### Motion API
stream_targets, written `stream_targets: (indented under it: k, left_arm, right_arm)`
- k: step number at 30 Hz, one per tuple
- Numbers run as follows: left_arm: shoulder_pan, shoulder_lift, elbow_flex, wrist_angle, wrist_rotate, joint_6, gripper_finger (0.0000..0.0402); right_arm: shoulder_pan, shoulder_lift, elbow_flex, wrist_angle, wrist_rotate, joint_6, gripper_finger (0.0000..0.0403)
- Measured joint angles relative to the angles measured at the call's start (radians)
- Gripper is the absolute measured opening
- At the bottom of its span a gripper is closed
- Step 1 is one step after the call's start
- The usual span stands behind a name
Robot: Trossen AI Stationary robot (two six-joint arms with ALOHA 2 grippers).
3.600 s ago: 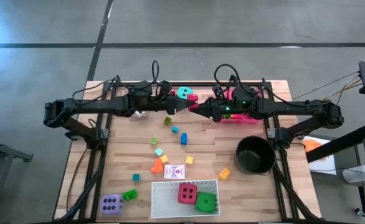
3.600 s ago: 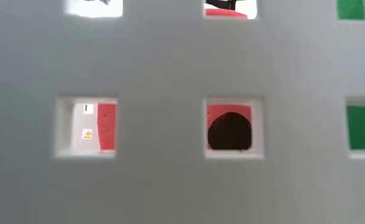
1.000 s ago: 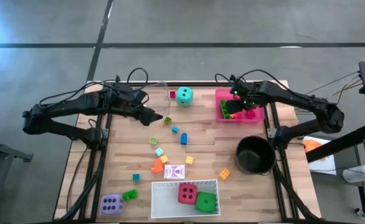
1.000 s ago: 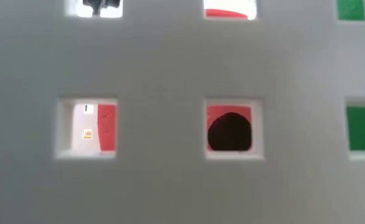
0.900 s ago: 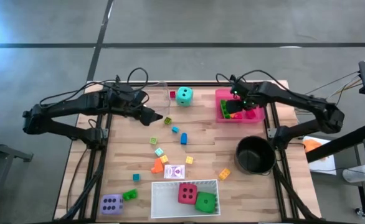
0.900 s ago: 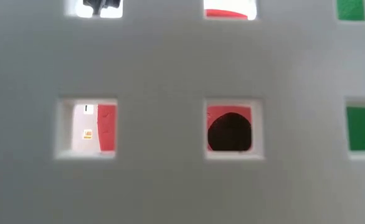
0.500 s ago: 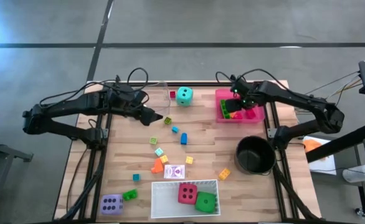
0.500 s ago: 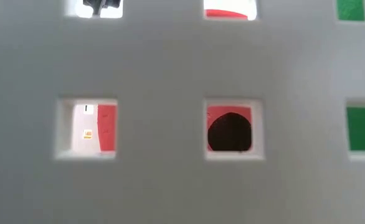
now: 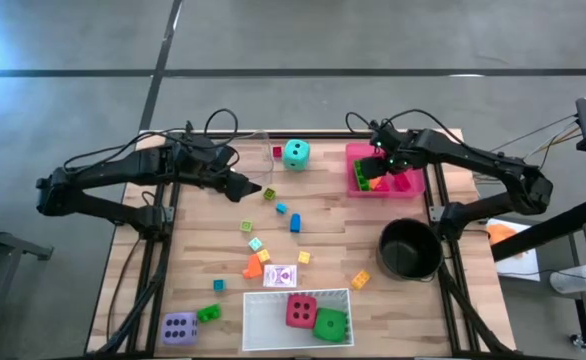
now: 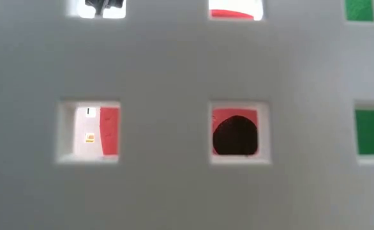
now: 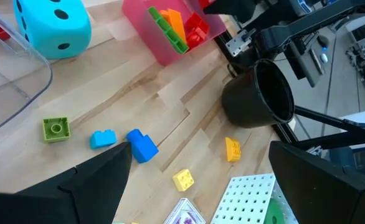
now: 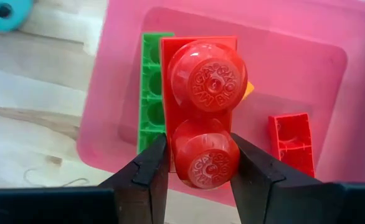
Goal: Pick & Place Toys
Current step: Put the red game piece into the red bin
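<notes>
High view comparison with the frame from several seconds back shows that both arms, then stretched toward each other over the upper middle of the worktop, have been drawn apart; over the last second almost nothing has changed, only a slight shift of the right claw over the pink tray at the upper right. The teal die, once partly covered by the arms, is now seen in full at the upper centre. The right arm is bent in from the right edge, and its claw is clenched on a red block, held just above the tray, where a green block and another red piece are lying. The left arm is folded at the upper left, its claw released and spread wide, poised near the clear tray with nothing between the fingers. Small blocks are scattered across the centre, a playing card is lying below them, and the red die and green die are resting in the white tray at the bottom. The purple die is sitting at the lower left, and the black pot at the right.
</notes>
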Motion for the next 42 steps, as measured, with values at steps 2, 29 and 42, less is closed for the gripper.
stream_targets:
  k: [2, 29, 42]
  left_arm:
    - [0.0, 0.0, 0.0, 0.0, 0.0, 0.0, 0.0379]
    - [0.0, 0.0, 0.0, 0.0, 0.0, 0.001, 0.0379]
    - [0.0, 0.0, 0.0, 0.0, 0.0, 0.001, 0.0379]
  right_arm:
    - [0.0, 0.0, -0.012, -0.004, 0.0, 0.001, 0.0122]
    - [-0.006, 0.0, -0.059, -0.004, 0.027, -0.009, 0.0122]
    - [-0.059, 0.0, -0.082, -0.003, 0.027, -0.026, 0.0122]
